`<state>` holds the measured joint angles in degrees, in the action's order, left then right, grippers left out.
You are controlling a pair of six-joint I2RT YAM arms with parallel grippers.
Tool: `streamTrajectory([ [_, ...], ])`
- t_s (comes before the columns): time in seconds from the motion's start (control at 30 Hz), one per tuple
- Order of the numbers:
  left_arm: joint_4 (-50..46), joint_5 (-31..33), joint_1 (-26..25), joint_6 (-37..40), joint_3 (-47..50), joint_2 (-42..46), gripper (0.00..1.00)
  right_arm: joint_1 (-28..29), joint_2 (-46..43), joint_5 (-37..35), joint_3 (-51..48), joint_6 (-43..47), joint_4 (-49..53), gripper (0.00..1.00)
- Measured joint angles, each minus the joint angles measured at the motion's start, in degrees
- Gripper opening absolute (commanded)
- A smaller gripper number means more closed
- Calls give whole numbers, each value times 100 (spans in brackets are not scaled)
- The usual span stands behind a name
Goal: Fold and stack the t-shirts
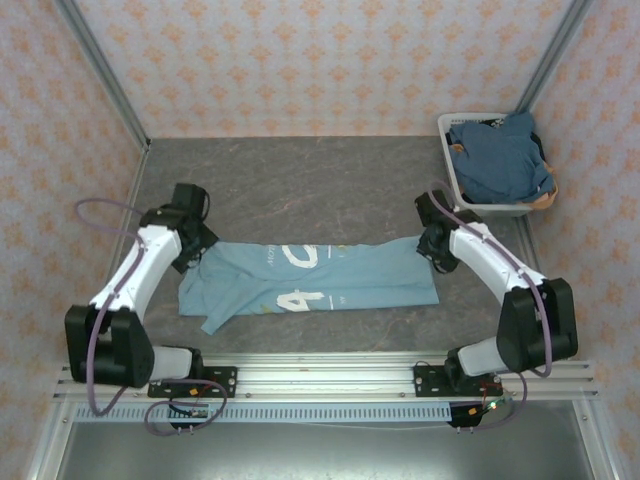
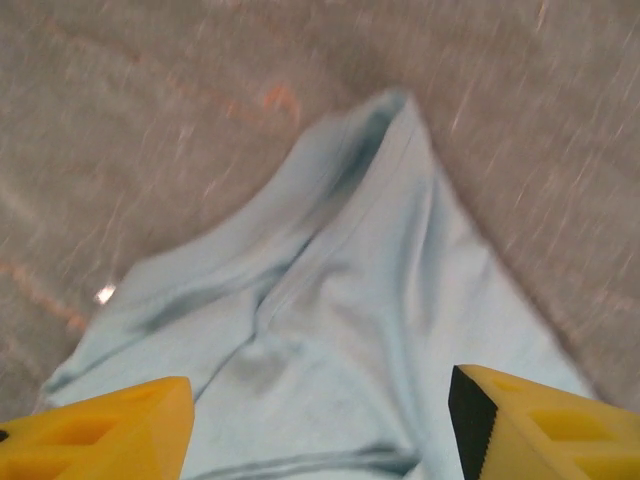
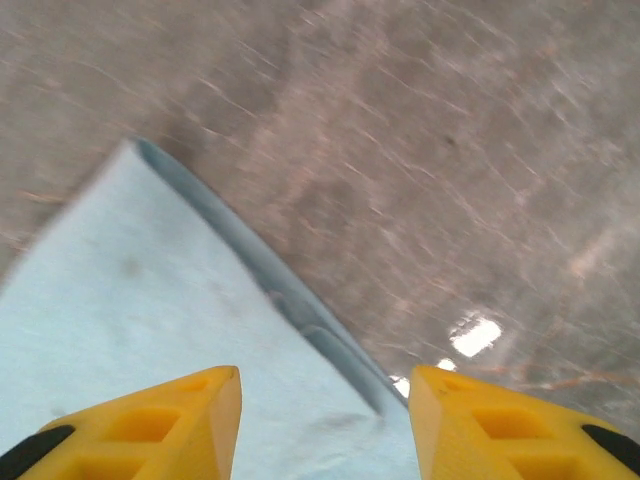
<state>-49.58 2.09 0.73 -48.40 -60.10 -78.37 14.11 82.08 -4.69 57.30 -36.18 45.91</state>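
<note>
The location is a laboratory robot cell dressed as a home. Wallpapered panels (image 1: 330, 60) sit between bare aluminium posts (image 1: 103, 70). The left arm (image 1: 140, 270) and right arm (image 1: 490, 265) bolt to an extruded aluminium rail (image 1: 330, 372) at the near edge of the grey stone-pattern counter (image 1: 320, 185).

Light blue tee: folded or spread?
Partly folded: light blue tee doubled over lengthwise, edge cutting across the white letters, a sleeve poking out.
</note>
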Motion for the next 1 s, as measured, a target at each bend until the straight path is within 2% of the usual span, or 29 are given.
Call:
streamTrajectory([
  [0.1, 365, -302, 424, 208, -466, -916, 62, -46, 575, 352, 431, 44, -293, 48],
  [0.27, 658, -621, 621, 540, -1161, -2430, 57, -197, 1679, 684, 929, 42, -535, 48],
  [0.37, 660, -658, 614, 669, -1263, -2771, 53, -256, 2068, 728, 1137, 17, -507, 48],
  [0.43, 658, -667, 614, 717, -1268, -2817, 50, -269, 2184, 726, 1224, -2, -485, 44],
  [0.5, 669, -669, 614, 767, -1268, -2817, 44, -271, 2253, 719, 1272, -63, -483, 43],
  [0.67, 702, -638, 614, 846, -1290, -2883, 17, -297, 2409, 697, 1314, -125, -483, 25],
  [0.83, 702, -586, 629, 944, -1364, -3174, 0, -374, 2710, 529, 1471, -177, -422, 2],
  [1.0, 702, -592, 656, 973, -1403, -3204, 0, -481, 2745, 304, 1572, -216, -212, 0],
])
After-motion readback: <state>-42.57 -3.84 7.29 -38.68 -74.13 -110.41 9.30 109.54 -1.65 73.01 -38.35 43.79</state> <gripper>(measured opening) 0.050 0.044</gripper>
